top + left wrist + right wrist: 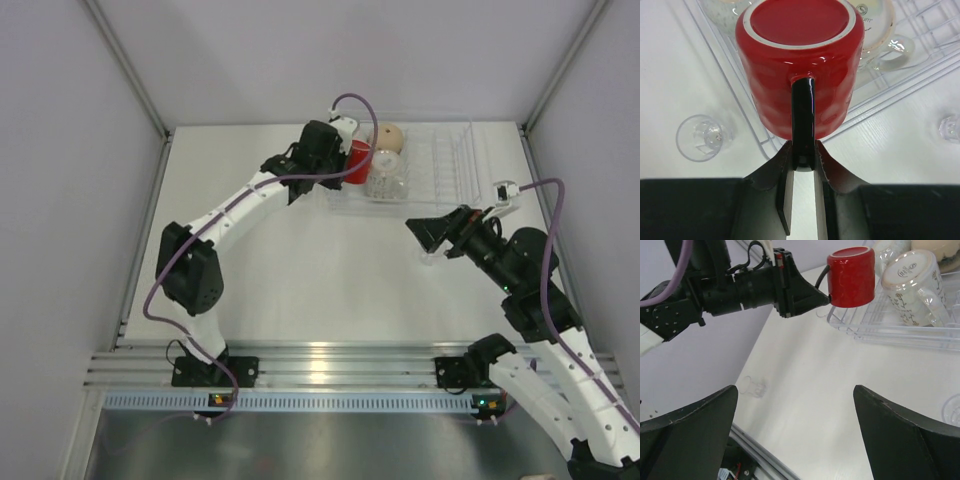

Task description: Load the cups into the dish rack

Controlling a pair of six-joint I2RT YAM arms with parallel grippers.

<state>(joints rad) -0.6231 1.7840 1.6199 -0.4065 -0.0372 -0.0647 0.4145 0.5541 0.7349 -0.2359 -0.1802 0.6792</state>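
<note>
End effectors: left end effector [802,155] nearly closed, fingers clamped on the black handle of red mug [800,75]. Mug is inverted, base up, held over left end of dish rack [440,165]; contact w/ rack cannot be confirmed. Right end effector [795,430] spread wide, holding nothing, hovers over bench [300,290] in front of rack, well apart from the mug.

Obscured: rack is transparent, ribs hard to trace in top view; its far end is cut off in both wrist views. Small clear glass [702,137] on bench near rack corner is faint. Second glass [951,127] is cut off at frame edge. Red mug's rim is hidden.

Qty: red mug x1, in grip. In rack: patterned white mugs x2, inverted; tan mug [390,135] x1. Clear glasses on bench: x3 visible. Rack x1.
</note>
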